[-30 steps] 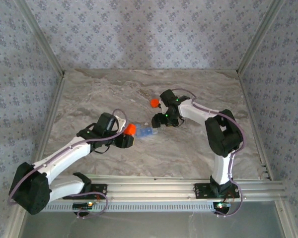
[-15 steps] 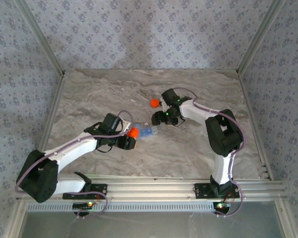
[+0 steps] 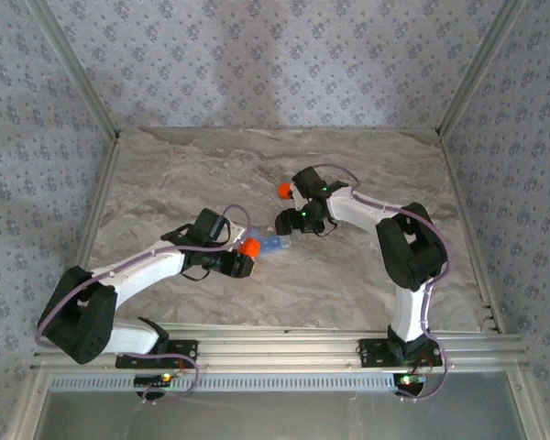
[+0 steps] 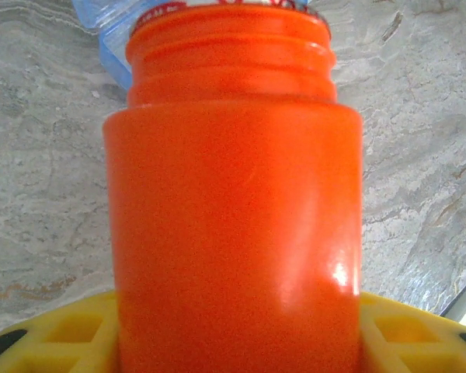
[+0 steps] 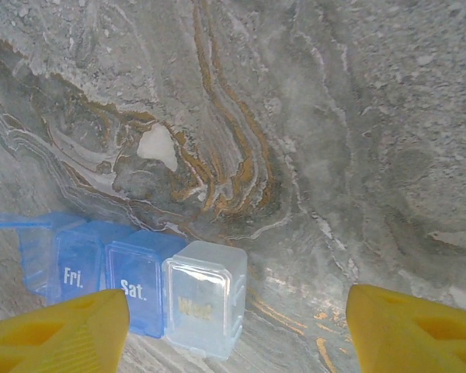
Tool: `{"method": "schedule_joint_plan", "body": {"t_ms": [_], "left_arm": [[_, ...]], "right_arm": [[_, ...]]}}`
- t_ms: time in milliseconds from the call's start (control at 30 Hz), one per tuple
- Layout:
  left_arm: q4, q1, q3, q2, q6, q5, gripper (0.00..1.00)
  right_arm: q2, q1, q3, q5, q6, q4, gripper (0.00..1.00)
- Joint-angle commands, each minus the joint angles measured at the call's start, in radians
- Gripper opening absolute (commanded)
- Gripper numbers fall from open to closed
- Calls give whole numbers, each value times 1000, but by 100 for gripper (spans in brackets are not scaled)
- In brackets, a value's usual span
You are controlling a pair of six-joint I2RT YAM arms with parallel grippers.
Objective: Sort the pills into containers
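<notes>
Two arms meet near the middle of the marble-patterned bench point(image 3: 367, 275). From above, the left gripper point(image 3: 243, 257) is clamped on the orange bottle point(image 3: 248, 247), its mouth pointing toward the pale blue pill organiser point(image 3: 273, 243), which lies just beside it at the bench's centre; whether the two touch cannot be told. The right gripper point(image 3: 288, 223) hangs just over the organiser's far end, and a small red-orange cap point(image 3: 282, 190) sits on the bench beyond it, toward the far edge. The left wrist camera adds what the overhead cannot: glossy, smooth plastic, a bare ridged screw neck, and yellow latticed fingers point(image 4: 54, 342) pressed to both sides of the bottle's base. The right wrist camera shows that gripper's yellow fingertips standing well apart above the bench, and the organiser as a row of boxy translucent compartments, two blue ones printed "Fri." and "Sat.", the end one clear with rounded corners, on grey stone veined in ochre
</notes>
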Motion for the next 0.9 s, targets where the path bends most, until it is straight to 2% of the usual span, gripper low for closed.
{"method": "schedule_joint_plan", "body": {"t_ms": [0,500,867], "left_arm": [[-8,-8,50,13,32,37,0],[-86,19,86,59,46,86,0],[-212,42,159,110,73,70,0]], "right_arm": [[23,13,-10,27,-10,-9,76],[41,30,-29,39,2,11,76],[57,34,-28,35,6,25,75]]}}
